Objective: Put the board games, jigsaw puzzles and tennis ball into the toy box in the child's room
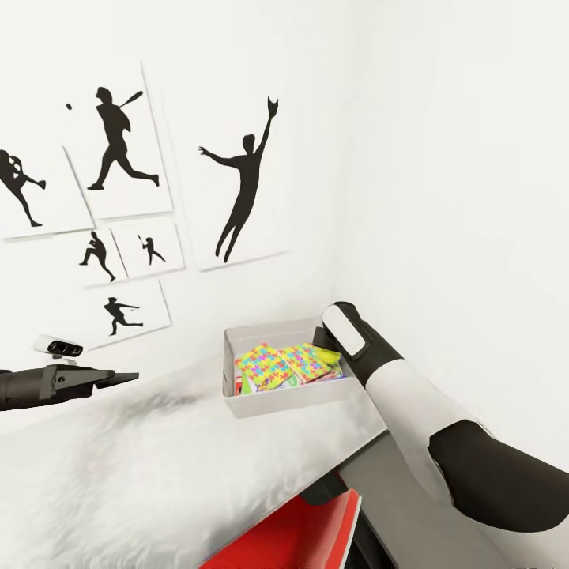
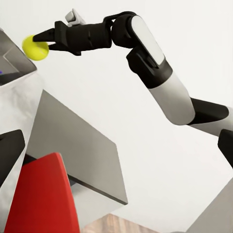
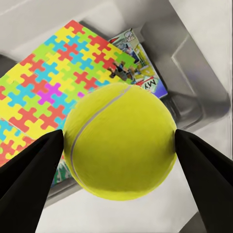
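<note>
Between the fingers of the right gripper (image 3: 119, 145) sits the ball (image 3: 120, 140), clamped on both sides, as the right wrist view shows. Just past it lies the open toy box (image 3: 194, 63), holding a bright puzzle (image 3: 53, 87) with a board game (image 3: 141, 63) showing beside it under the puzzle's edge. In the head view the right arm (image 1: 411, 411) reaches over the grey table (image 1: 158, 458) to the box (image 1: 237, 371), which stands in the corner by the wall; two puzzles (image 1: 288, 363) lie inside. The left gripper (image 1: 126, 378) hangs well apart at the table's other side, its fingers spread wide on nothing. A red chair (image 1: 292, 529) is tucked under the table. Baseball posters (image 1: 126, 150) hang on the wall beyond.
</note>
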{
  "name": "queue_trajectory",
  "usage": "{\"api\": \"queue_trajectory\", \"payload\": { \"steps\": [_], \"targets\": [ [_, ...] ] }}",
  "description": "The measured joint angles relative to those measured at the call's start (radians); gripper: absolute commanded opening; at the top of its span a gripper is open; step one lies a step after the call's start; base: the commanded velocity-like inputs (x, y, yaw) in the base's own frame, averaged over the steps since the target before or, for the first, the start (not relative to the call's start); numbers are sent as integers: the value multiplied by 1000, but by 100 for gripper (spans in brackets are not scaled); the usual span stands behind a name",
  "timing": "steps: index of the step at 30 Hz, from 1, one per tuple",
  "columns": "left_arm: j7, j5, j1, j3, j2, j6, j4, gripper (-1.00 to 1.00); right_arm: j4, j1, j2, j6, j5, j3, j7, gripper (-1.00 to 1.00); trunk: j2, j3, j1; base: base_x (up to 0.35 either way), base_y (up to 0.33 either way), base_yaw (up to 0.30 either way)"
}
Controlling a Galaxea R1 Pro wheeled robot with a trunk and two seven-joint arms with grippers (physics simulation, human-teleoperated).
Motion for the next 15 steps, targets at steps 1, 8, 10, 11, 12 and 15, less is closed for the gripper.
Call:
{"api": "queue_trajectory", "payload": {
  "steps": [1,8,10,11,12,15],
  "targets": [
    [0,0,0,0,0,0,0,100,0,0,-6,0,0,0,0,-100,0,-2,0,0,0,0],
    [0,0,3,0,0,0,0,100,0,-2,-15,-2,-1,-4,0,-100,0,-13,0,0,0,0],
    [0,0,4,0,0,0,0,100,-1,-4,-15,-2,-1,-5,0,-100,0,-17,0,0,0,0],
    [0,0,4,0,0,0,0,100,-1,-5,-15,-2,-1,-5,-1,-100,0,-18,0,0,0,0],
    [0,0,4,0,0,0,0,100,-2,-5,-15,-3,-1,-5,-1,-100,0,-20,0,0,0,0],
    [0,0,4,0,0,0,-1,100,-2,-6,-15,-6,-1,-5,-1,-100,0,-25,0,0,0,0]
  ]
}}
